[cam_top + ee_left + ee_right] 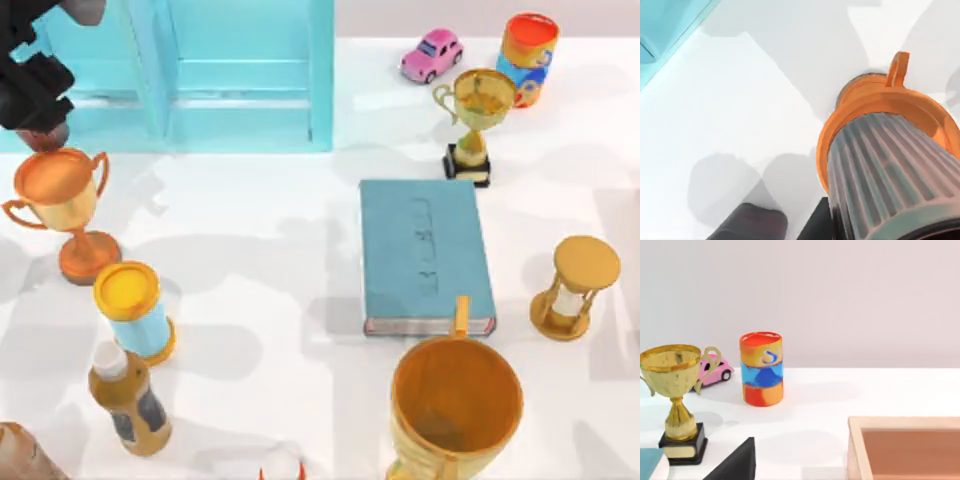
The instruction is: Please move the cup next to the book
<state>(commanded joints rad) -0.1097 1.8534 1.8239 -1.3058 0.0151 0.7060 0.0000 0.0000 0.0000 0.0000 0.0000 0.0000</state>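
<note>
White table [260, 290] with a teal open shelf unit [240, 70] at the far edge, up and left of the flat teal-blue hardcover book [425, 255]. The book lies flat right of table centre. Its long axis runs near-to-far in the top view, with the pale page edges on the near short side and the embossed cover up. The big orange-gold handled mug [455, 405] is just nearer than the book, its handle reaching the book's near edge. An orange two-handled trophy [60, 205] stands well left of the book. A gold two-handled trophy on a black base [475, 120] is just beyond the book's far right corner. A wooden hourglass [575, 288] is just right of the book. A pale-blue can with a yellow lid [135, 310] and a brown bottle [128, 400] sit well left of the book and nearer. A red-and-blue can [528, 58] and a pink toy car [432, 54] are beyond the book. The left gripper [40, 105] is far left of the book, over the shelf's near edge, with the small ribbed brownish-pink cup [45, 137] directly under it, above the orange trophy's rim. In the left wrist view the cup [885, 175] is close up. Its ribs and long axis run away from the camera toward the trophy, wider end nearer the camera. The cup is clamped. The right arm is idle. The right gripper [735, 460] faces the gold trophy, and its state cannot be told.
</note>
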